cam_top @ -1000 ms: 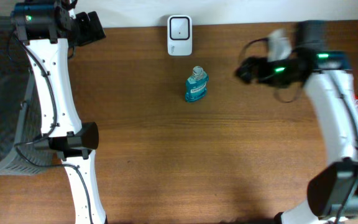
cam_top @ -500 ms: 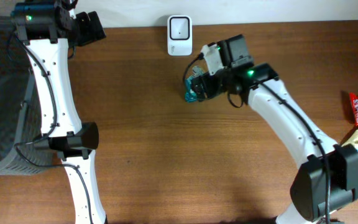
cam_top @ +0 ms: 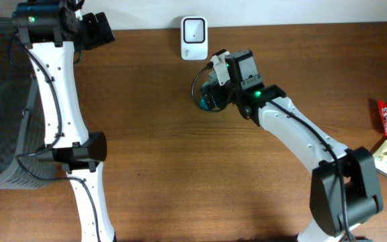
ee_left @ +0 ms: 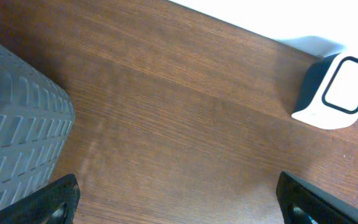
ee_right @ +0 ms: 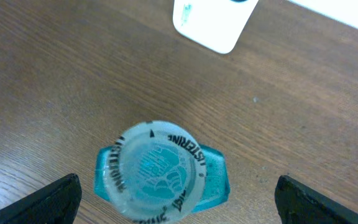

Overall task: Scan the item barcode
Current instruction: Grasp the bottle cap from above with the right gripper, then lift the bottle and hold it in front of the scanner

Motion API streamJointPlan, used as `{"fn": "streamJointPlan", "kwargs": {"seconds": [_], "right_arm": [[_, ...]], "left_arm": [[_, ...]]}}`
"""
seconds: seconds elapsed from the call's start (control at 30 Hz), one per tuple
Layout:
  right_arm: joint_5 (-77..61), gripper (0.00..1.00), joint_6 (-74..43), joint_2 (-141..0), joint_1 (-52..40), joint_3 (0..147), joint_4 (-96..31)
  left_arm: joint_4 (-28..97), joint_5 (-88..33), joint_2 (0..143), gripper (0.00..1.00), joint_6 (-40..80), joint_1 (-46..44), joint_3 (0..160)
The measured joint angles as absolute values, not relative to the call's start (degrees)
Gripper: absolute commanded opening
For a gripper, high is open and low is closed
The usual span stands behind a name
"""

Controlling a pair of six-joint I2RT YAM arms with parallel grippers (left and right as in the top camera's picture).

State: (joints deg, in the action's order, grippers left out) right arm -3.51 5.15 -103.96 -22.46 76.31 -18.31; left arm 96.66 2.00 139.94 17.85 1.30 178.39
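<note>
Hovering with right gripper (ee_right: 179, 202) spread wide above the upright mouthwash bottle (ee_right: 157, 171), upper centre, just below scanner (cam_top: 194, 38); left gripper (ee_left: 179, 199) likewise spread, upper left. Could topple it by closing off-centre.

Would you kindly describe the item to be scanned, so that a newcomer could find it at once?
On the wooden table, find the white scanner at the far edge. Just in front of it stands a small bottle: the only clear blue thing there, its round cap lettered Listerine.
</note>
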Motion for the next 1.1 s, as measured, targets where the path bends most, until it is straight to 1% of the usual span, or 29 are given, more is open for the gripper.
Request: {"fn": "streamJointPlan", "kwargs": {"seconds": [0.5,0.57,0.63,0.77,0.87,0.93,1.0,1.07,1.1], "right_arm": [[-6.1,0.99,5.2,-109.6,-22.4,76.3,-14.6],[-6.1,0.95,5.2,-109.9,-22.5,76.3,-14.3],[-6.1,0.95,5.2,-109.9,-22.5,76.3,-13.5],[-6.2,0.84,5.1,-109.9,-22.5,76.3,-12.8],[-6.3,0.84,4.2,-109.9,-22.5,76.3,-11.9],[-6.3,0.76,3.6,-109.9,-22.4,76.3,-11.7],[-6.7,0.75,3.0,-109.9,-22.5,76.3,-11.6],[-6.5,0.69,2.7,-109.9,-22.5,76.3,-11.4],[-6.5,0.68,1.7,-109.9,-22.4,76.3,-11.3]], "left_arm": [[96.7,2.0,139.9,0.99,17.8,1.3,178.4],[96.7,2.0,139.9,0.99,17.8,1.3,178.4],[96.7,2.0,139.9,0.99,17.8,1.3,178.4],[96.7,2.0,139.9,0.99,17.8,1.3,178.4],[96.7,2.0,139.9,0.99,17.8,1.3,178.4],[96.7,2.0,139.9,0.99,17.8,1.3,178.4],[96.7,2.0,139.9,0.99,17.8,1.3,178.4],[96.7,2.0,139.9,0.99,17.8,1.3,178.4],[96.7,2.0,139.9,0.99,17.8,1.3,178.4]]}}
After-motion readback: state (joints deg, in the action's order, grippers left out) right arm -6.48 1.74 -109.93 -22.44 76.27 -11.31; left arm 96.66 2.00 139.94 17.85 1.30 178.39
